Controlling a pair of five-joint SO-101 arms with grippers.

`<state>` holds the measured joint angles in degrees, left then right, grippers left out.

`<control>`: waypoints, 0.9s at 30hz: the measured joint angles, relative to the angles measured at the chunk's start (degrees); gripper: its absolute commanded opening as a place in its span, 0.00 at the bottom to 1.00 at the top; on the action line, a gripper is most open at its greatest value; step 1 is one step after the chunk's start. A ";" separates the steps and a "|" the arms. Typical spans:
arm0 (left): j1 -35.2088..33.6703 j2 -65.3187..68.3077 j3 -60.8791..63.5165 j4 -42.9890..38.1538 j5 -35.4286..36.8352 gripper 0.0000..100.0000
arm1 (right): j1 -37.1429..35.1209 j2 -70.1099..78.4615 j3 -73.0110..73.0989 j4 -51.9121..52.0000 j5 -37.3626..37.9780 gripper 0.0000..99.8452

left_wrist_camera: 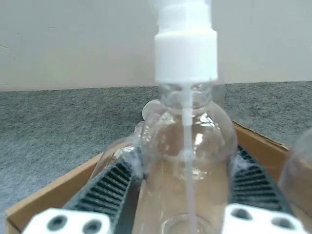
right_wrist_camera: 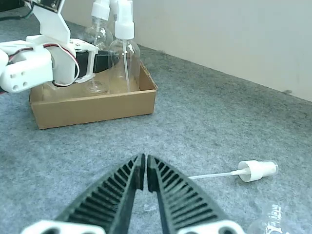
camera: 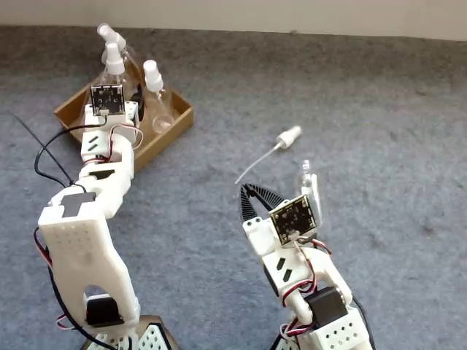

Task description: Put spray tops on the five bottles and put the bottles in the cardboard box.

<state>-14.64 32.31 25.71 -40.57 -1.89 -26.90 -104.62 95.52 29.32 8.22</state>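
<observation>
Grey carpet point(camera: 379, 102) covers the table where two white arms are at work. In the high view the cardboard box point(camera: 174, 125) sits toward 10 o'clock from the centre. Three clear bottles stand inside it, each wearing a white sprayer.

The left gripper point(left_wrist_camera: 185, 180) is inside the box. Its black ribbed fingers point(left_wrist_camera: 109, 187) press against either side of a capped bottle point(left_wrist_camera: 187, 141) and hold it upright. A thin dip tube runs down through the bottle's clear body. A second capped bottle point(camera: 156, 102) stands at 4 o'clock of the held one, toward the box's near corner. A third bottle point(camera: 108, 33) rises behind at 12 o'clock.

The right gripper point(right_wrist_camera: 145, 163) hangs close to the carpet near the centre of the high view. Its fingers are drawn together with barely a sliver of a gap and nothing between them.

A loose spray top point(camera: 287, 137) lies on its side on the carpet at 1 o'clock of that gripper, well apart from the box. Its tube trails off toward 7 o'clock. An uncapped clear bottle point(camera: 307, 181) sits just beside the right arm's wrist, at 3 o'clock of its gripper. Whether it stands upright or lies down cannot be made out.
</observation>
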 measured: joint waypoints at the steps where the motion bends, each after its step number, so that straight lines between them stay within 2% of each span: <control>1: 0.00 0.00 0.00 0.00 0.00 0.19 | 0.00 0.00 0.00 0.00 0.00 0.00; 7: -0.09 0.00 0.00 0.00 0.00 0.28 | 0.00 0.00 0.00 0.00 0.00 0.00; 27: -0.53 0.00 1.05 -0.09 -0.09 0.28 | 0.00 0.00 0.00 0.00 0.00 0.00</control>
<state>-15.16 32.31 26.77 -40.66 -1.98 -26.90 -104.62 95.52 29.32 8.22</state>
